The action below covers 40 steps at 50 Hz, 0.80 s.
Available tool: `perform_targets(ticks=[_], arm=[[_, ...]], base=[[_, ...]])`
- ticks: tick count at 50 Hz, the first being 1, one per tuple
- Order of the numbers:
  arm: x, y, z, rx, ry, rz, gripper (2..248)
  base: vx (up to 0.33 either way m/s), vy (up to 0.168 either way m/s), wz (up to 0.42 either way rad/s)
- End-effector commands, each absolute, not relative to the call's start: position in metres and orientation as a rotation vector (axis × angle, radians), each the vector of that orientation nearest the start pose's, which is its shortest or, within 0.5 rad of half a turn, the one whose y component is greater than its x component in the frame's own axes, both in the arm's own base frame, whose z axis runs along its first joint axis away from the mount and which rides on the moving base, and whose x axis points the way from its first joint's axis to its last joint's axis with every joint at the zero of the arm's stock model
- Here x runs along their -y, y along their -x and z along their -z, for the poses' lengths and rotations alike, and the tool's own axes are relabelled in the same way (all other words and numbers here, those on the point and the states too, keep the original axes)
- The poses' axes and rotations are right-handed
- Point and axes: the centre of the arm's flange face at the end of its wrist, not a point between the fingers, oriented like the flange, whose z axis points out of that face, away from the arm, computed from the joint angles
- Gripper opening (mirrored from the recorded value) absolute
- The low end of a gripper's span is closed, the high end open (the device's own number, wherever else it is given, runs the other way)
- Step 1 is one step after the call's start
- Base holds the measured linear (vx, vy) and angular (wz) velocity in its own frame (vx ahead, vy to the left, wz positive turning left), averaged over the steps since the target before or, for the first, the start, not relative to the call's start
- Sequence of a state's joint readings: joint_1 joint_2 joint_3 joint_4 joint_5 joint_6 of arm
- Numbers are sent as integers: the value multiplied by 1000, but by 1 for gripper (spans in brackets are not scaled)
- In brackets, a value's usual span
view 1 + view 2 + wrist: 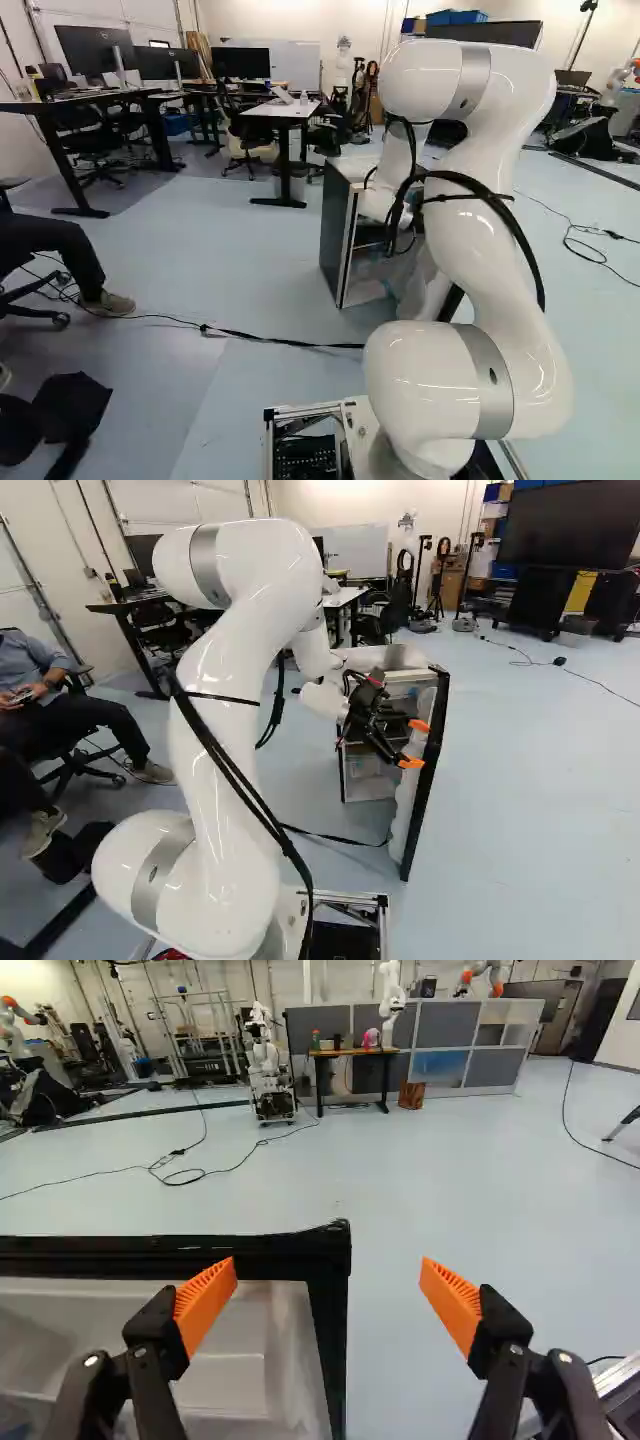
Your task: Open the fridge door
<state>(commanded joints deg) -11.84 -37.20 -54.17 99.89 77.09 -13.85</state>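
One fridge (334,232), one door (328,1310), swung open; contents unclear. One gripper (414,744): two fingers wide apart, gripping nothing.

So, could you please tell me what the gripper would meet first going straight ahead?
Probably the fridge door: its black frame shows between the open fingers of the gripper, though depth is unclear.

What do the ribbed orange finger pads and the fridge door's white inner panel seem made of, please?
Ribbed orange finger pads: probably matte rubber or flexible plastic, from their even colour and fine ridges. White inner door panel: likely smooth moulded plastic, since it has rounded recesses.
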Motion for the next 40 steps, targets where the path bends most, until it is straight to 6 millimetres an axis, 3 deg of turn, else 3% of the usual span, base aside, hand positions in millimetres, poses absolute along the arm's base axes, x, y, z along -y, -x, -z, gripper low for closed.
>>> perform_targets(ticks=[23, 40], arm=[[242, -468, -289, 1664, -986, -873, 247], [250, -474, -289, 1676, -970, -878, 247]], base=[[0, 0, 0], [0, 0, 0]])
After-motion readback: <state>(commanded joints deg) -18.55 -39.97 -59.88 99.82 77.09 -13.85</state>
